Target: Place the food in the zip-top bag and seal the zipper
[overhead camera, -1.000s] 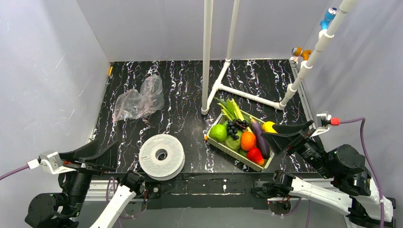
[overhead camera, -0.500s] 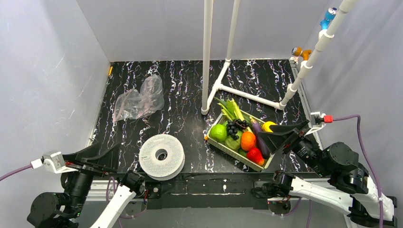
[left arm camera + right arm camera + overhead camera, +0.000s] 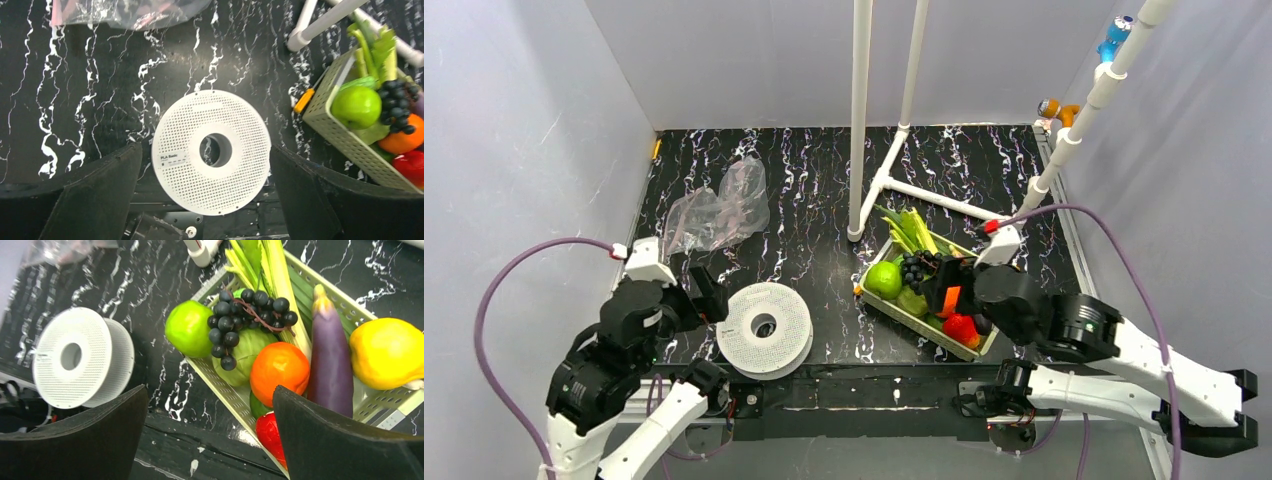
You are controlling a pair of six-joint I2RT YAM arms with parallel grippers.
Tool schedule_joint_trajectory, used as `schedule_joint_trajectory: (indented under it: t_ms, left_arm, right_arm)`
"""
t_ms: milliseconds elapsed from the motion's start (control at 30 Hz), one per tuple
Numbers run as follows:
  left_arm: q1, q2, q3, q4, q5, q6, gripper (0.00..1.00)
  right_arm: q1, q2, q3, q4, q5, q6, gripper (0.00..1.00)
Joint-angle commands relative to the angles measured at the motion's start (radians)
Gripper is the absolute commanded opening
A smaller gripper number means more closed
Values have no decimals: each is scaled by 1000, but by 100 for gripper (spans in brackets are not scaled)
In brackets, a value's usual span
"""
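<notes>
Right pincer, spread and empty, is hovering above the food; left pincer, likewise spread, is hovering near the white spool.

Only one thing here has words on it. The white spool has small dark letters printed on its flat top face, just left of the round hole in the middle. In the left wrist view they read "PLA Basic". Right under them sits one more line of print, but it is too tiny to read. In the top view and the right wrist view the letters on the spool are too small to make out.
</notes>
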Motion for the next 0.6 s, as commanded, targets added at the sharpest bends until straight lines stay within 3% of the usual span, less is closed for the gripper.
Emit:
schedule_joint_trajectory:
  t_ms: [0,167,333,567]
  left_arm:
    - [3,19,-36,47,-54,49,100]
    - [4,159,-74,148,-204,104,100]
    - [33,303,-106,370,-310,193,100]
    - [358,610,-8,550,-32,140,100]
  right_arm:
    - [4,53,30,19,-14,18,100]
    - [4,27,-14,83,-45,8,100]
    - [4,-18,-23,89,-38,-23,100]
    - [4,-73,-27,52,-30,-21,100]
